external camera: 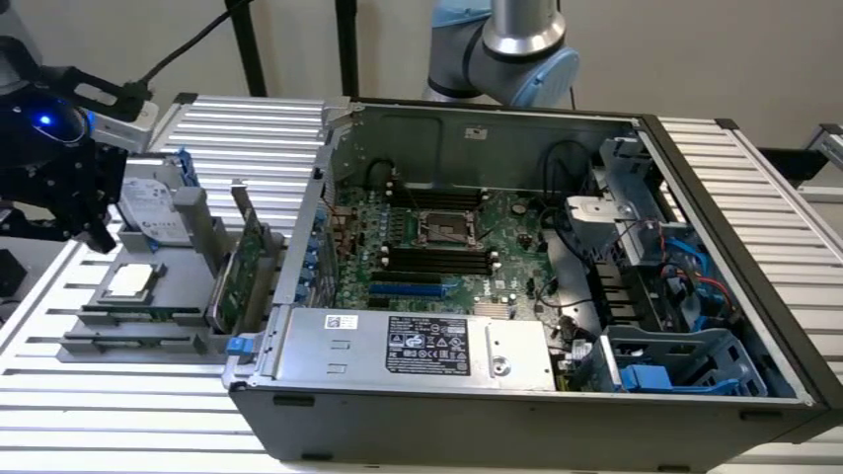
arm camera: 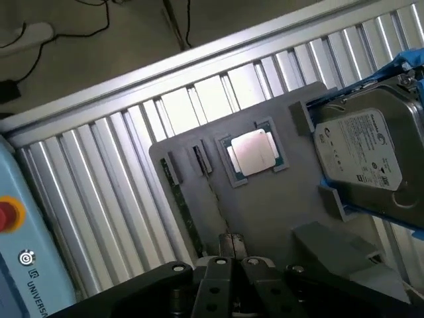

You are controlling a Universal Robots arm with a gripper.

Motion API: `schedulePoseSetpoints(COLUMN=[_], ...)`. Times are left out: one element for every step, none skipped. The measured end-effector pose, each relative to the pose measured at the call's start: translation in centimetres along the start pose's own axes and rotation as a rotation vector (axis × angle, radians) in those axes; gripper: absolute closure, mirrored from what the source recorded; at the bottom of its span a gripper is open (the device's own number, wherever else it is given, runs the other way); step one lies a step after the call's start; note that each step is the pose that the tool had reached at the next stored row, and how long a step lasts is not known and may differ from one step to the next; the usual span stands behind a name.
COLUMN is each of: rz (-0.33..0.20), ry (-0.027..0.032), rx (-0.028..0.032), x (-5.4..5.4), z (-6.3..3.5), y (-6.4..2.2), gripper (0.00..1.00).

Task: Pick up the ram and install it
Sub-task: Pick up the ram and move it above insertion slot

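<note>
The claw (arm camera: 230, 246) is held together, gripping nothing, over the grey holder (arm camera: 265, 218); the ram (arm camera: 180, 207) is seated edge-up in a slot at the holder's edge.

case (external camera: 527, 415) on surface (external camera: 118, 425), exterior view's right | holder (external camera: 132, 341) on surface just beside case, exterior view's left | in holder: ram (arm camera: 187, 218) in edge slot, CPU (external camera: 132, 280) beside it, hard drive (external camera: 156, 212) behind CPU, expansion card (external camera: 244, 276) upright between CPU and case | claw (external camera: 93, 232) above holder, near ram | motherboard (external camera: 435, 247) in case, power supply (external camera: 409, 346) before it
</note>
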State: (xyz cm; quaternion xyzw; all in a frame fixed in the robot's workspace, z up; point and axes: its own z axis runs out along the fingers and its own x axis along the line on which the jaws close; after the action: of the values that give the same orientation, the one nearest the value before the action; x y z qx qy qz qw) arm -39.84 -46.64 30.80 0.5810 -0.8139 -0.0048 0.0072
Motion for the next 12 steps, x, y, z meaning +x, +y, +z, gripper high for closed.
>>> schedulePoseSetpoints(rz=[-0.017,-0.035,-0.053,-0.07,-0.087,-0.103,-0.118,-0.133,-0.147,-0.16,-0.173,-0.184], ry=[0.0005,0.0006,0.0009,0.0013,0.0015,0.0019,0.0021,0.0023,0.0026,0.0028,0.003,0.0034], rx=[-0.0001,0.0001,0.0001,0.0002,0.0003,0.0003,0.0004,0.0005,0.0005,0.0005,0.0007,0.0005], x=[0.0,0.0,0.0,0.0,0.0,0.0,0.01,0.01,0.03,0.05,0.08,0.1], z=[0.08,0.18,0.26,0.34,0.43,0.5,0.59,0.67,0.75,0.83,0.92,0.98], y=[0.0,0.0,0.0,-0.01,-0.01,-0.01,-0.01,-0.01,-0.01,-0.02,-0.04,-0.04], gripper=[1.0,1.0,1.0,1.0,1.0,1.0,1.0,1.0,1.0,1.0,1.0,1.0])
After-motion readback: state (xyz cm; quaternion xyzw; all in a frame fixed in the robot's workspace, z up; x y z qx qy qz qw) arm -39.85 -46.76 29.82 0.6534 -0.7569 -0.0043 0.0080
